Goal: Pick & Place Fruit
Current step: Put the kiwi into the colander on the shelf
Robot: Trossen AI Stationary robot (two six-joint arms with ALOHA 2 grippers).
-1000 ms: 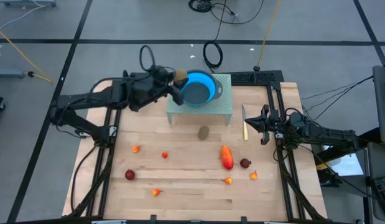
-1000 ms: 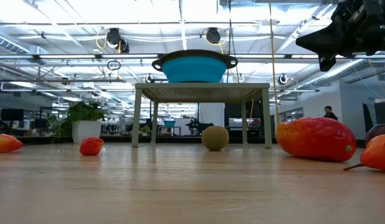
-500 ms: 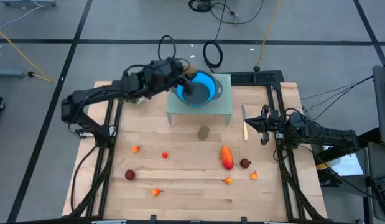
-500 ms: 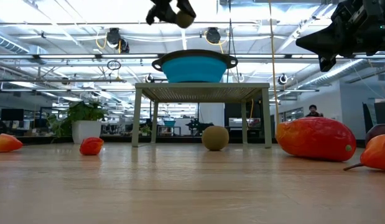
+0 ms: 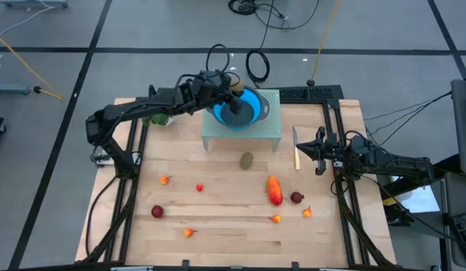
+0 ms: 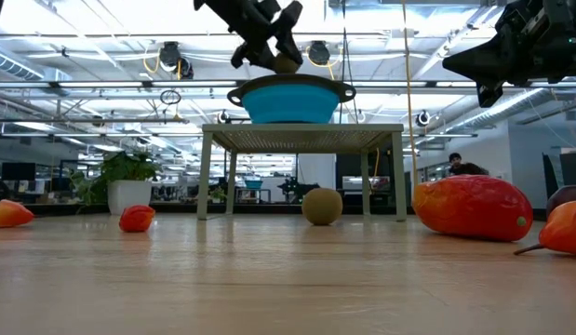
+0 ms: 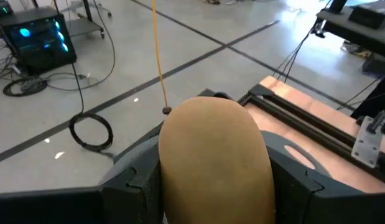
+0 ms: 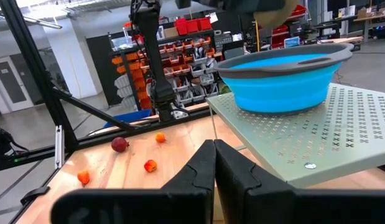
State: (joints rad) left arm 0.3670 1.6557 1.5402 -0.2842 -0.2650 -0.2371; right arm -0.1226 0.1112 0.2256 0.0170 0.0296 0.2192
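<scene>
Upper centre of the high view, the blue bowl (image 5: 240, 108) sits raised on a perforated stand (image 5: 244, 129), awaiting fruit. The left gripper (image 5: 234, 95) pinches a brown kiwi (image 6: 286, 63) above its rim, ready to drop. Right gripper (image 5: 318, 153) idles mid-right, fingers pressed together.

The bowl (image 5: 240, 108) sits on the stand (image 5: 267, 133) at the table's back, a kiwi (image 5: 247, 159) before it, small fruit (image 5: 199, 187) scattered nearer the front.

You see blue bowl (image 5: 240, 108) on perforated grey stand (image 5: 251, 132), upper centre; yellow-handled knife (image 5: 296, 156) right of stand; green leafy bunch (image 5: 159, 120) left of stand.
</scene>
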